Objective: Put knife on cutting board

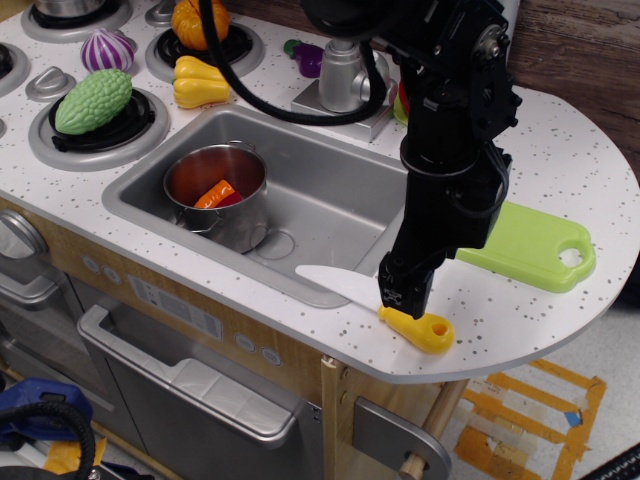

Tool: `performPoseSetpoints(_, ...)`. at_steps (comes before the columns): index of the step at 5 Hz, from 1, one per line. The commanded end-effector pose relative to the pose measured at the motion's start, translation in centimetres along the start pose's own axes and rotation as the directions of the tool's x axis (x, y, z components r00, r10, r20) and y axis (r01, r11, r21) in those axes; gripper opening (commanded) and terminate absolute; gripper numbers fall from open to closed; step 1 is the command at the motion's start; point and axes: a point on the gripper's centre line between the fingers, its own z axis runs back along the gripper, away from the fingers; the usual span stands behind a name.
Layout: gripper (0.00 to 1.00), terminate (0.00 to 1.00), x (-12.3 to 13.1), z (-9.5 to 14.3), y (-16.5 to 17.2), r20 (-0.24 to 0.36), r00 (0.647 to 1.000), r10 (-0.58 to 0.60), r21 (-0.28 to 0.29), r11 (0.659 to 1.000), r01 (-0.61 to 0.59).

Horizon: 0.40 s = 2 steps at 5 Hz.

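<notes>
1. The knife (375,302) lies flat on the speckled white desk (580,170), at the front edge just right of the sink (330,200). Its white blade points left, the tip lying over the sink's front rim, and its yellow handle with the hole points right.
2. The hand (403,297) of the black arm (455,130) is down on the knife where blade meets handle. Its tips hide that spot, and I cannot tell whether they are apart or pressed onto the knife.
3. The cutting board (530,248) lies flat on the desk behind and to the right of the knife, apart from it. The arm hides its left end; the hole is at its right end.
4. In the sink stands a metal pot (218,195) holding an orange piece (214,193).
5. A silver tap (345,75) stands behind the sink.
6. On and between the burners to the left sit a bumpy green vegetable (94,100), a purple-and-white onion (107,49), a yellow squash (200,82) and an orange vegetable (198,22) that the arm's cable crosses.
7. No brand, label or writing can be read anywhere.
</notes>
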Motion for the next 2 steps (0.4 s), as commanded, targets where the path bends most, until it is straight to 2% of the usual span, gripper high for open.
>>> performPoseSetpoints(1,1.00,0.00,0.0,0.0,0.0,0.000,1.000,0.000,0.000,1.000,0.000)
performPoseSetpoints(2,1.00,0.00,-0.4,-1.3,0.1,0.007,1.000,-0.004,0.007,1.000,0.004)
